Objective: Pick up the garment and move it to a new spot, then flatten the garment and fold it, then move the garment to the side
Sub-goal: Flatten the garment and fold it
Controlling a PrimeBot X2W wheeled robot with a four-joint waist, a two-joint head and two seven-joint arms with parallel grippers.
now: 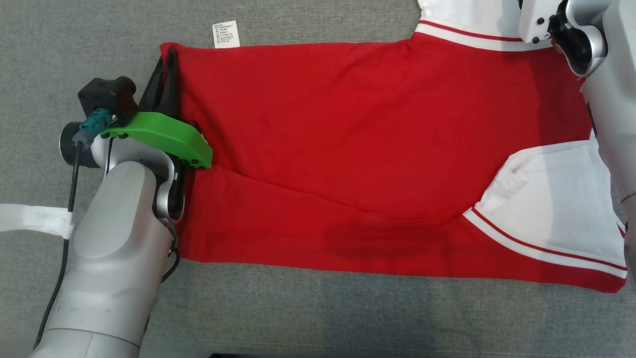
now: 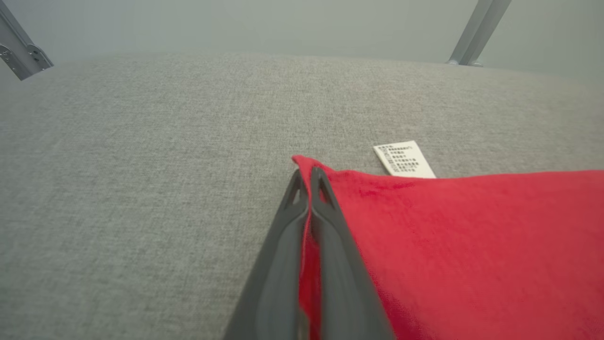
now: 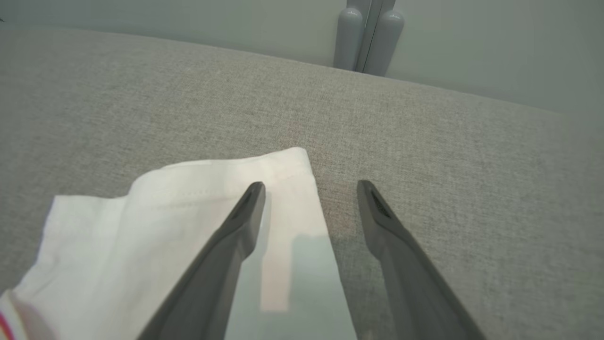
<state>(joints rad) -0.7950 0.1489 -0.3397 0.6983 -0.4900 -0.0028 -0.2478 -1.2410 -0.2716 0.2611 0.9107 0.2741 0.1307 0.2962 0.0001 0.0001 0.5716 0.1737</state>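
The garment is a red top with white, red-striped sleeves, lying spread and partly folded on the grey cloth surface. My left gripper is at its left edge near the far left corner, shut on the red hem. In the left wrist view the closed fingers pinch a strip of the red cloth. In the right wrist view my right gripper is open, its left finger over the edge of a white sleeve and its right finger over bare surface. It holds nothing.
A white care label sticks out past the garment's far edge. A white strip lies at the left of the grey surface. My right arm crosses the upper right. Metal frame legs stand beyond the surface's far edge.
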